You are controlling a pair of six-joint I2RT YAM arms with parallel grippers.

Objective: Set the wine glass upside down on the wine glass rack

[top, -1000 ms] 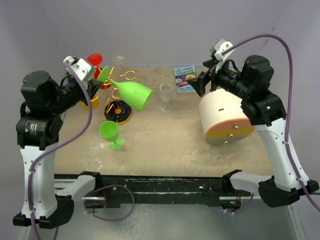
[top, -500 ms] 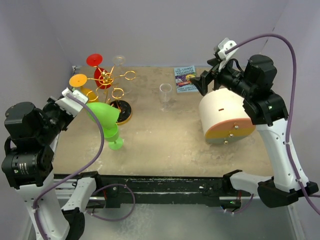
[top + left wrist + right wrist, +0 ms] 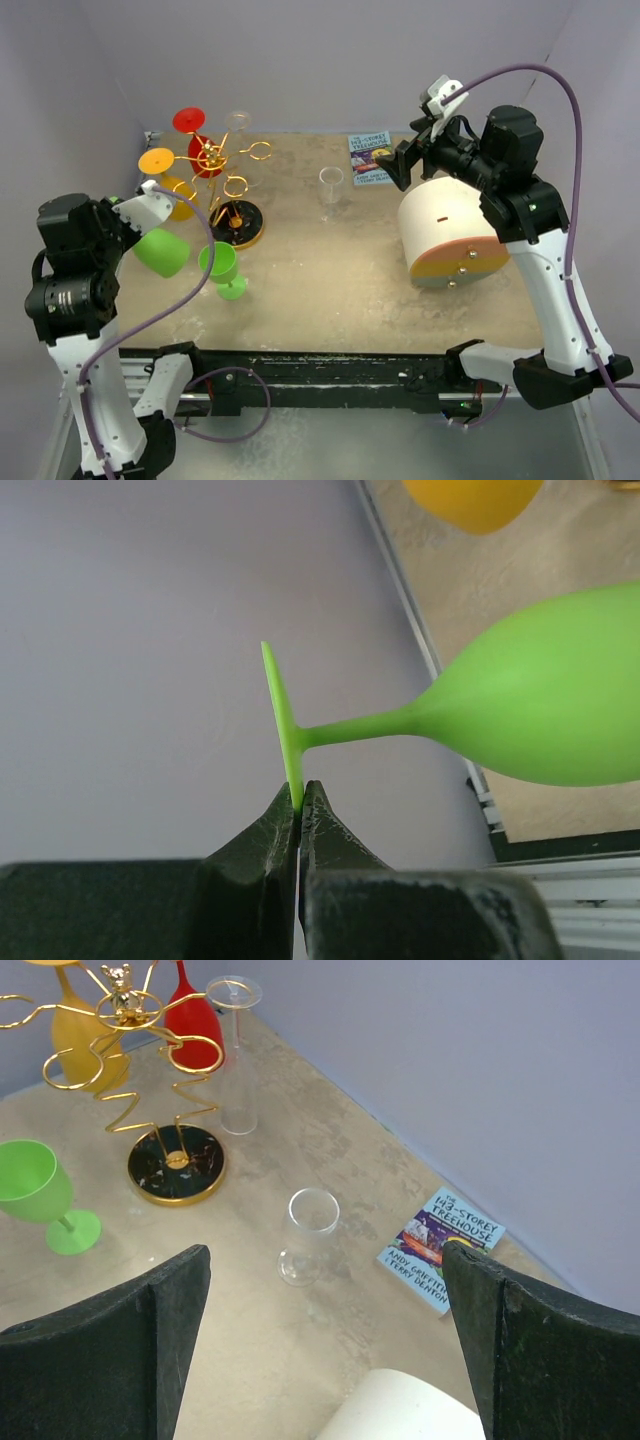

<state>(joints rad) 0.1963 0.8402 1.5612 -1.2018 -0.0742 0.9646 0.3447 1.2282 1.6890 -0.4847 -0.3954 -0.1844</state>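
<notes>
My left gripper [image 3: 297, 798] is shut on the rim of the foot of a green wine glass [image 3: 545, 712], whose stem lies level with the bowl pointing right. In the top view that glass [image 3: 161, 251] hangs at the table's left edge, below my left gripper [image 3: 143, 220]. It is apart from the gold wine glass rack [image 3: 228, 172] on its black disc base [image 3: 240, 224]. A red glass [image 3: 194, 140] and an orange glass [image 3: 166, 178] hang on the rack. My right gripper [image 3: 400, 166] is open and holds nothing, high over the table's back right.
A second green glass [image 3: 222, 268] stands upright in front of the rack's base [image 3: 176, 1163]. A small clear glass [image 3: 308, 1232] stands mid-table, a tall clear one [image 3: 236, 1052] hangs on the rack. A blue book [image 3: 441, 1248] lies at the back. A white drum [image 3: 450, 235] sits under the right arm.
The left arm has drawn back from the rack to the near left, carrying the green glass down and away from the loops. The right jaws have spread a little wider.
</notes>
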